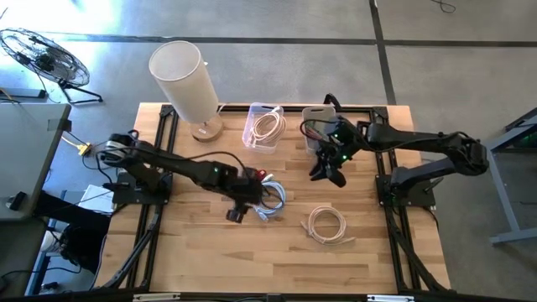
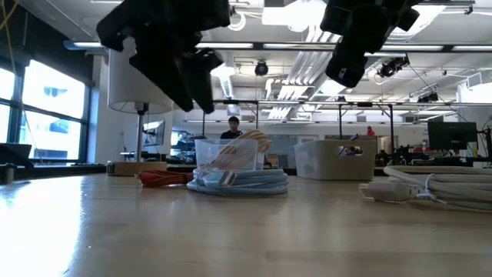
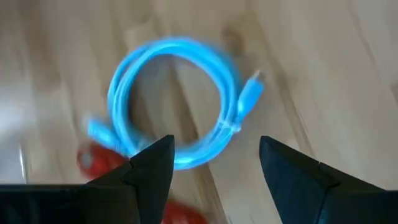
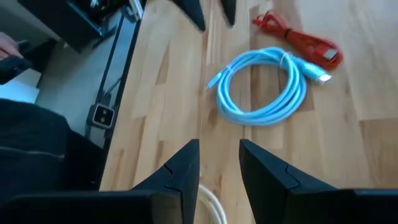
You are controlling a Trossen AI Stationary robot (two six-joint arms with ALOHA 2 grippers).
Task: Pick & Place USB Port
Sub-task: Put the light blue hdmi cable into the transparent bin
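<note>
Left wrist view shows my left gripper (image 3: 214, 163) spread wide and empty above the blue cable coil (image 3: 177, 99) lying on the table (image 1: 369, 252) beside a red cable (image 4: 298, 40), so I should descend centred, straddling one strand, while the right gripper (image 4: 219, 165) waits half-spread, empty.

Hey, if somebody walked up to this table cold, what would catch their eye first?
Probably the coiled blue cable lying near the middle of the wooden table, with a red cable right beside it. The left gripper hangs just above that coil with its fingers spread and nothing in them. Next, the tall white lamp at the table's back edge, beside a clear bin holding a pale coiled cable.
</note>
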